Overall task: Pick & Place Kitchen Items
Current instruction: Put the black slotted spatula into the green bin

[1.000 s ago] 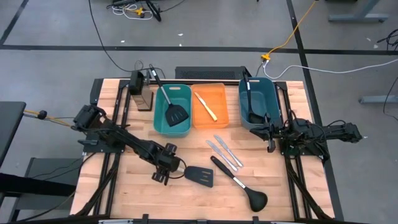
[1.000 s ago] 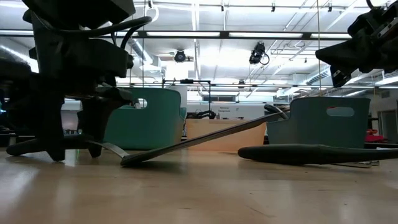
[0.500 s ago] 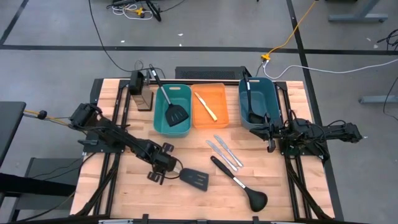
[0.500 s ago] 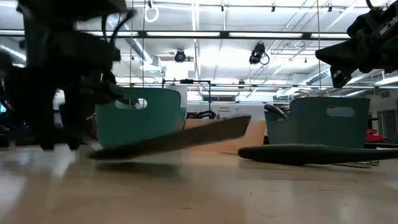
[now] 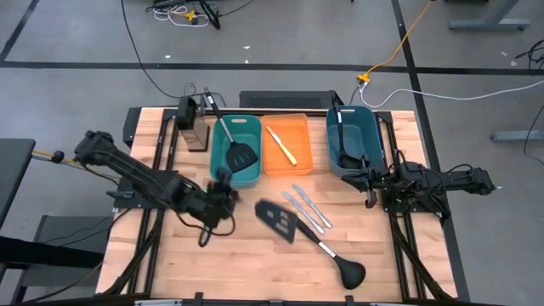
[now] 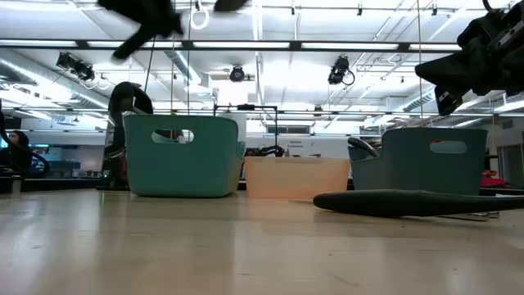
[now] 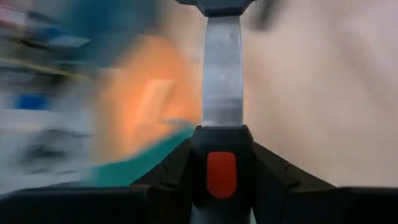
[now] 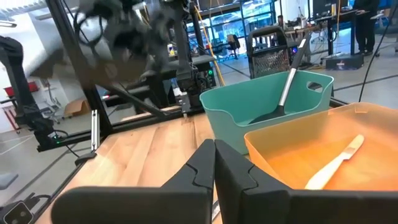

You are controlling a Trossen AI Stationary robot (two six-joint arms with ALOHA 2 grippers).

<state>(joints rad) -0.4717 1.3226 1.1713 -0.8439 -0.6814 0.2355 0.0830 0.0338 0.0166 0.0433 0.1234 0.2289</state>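
The left jaws point(image 5: 223, 194) are closed on the red-marked handle of a black spatula point(image 5: 276, 221). In the left wrist view the handle sits tight between the two dark fingers point(image 7: 273, 180), and the silver neck points away from them. The spatula is up off the tabletop point(image 5: 255, 272), near the middle, and its slotted blade looks blurred. The left jaws are just in front of the teal bin point(image 5: 235, 174).

The right jaws point(image 5: 371, 189) are shut with nothing in them. They wait by the right edge of the tabletop, just beside the dark teal bin point(image 5: 361, 144).

Two silver knives point(image 5: 308, 206) lie side by side near the middle of the tabletop, just beside the spatula blade. A black ladle point(image 5: 340, 262) lies in front of them, closer to the front edge.

At the back of the tabletop, the teal bin holds a second spatula point(image 5: 240, 153). The orange bin point(image 5: 302, 140) next to it holds a knife with a yellowish handle point(image 5: 280, 144). The dark teal bin holds another ladle point(image 5: 337, 127).
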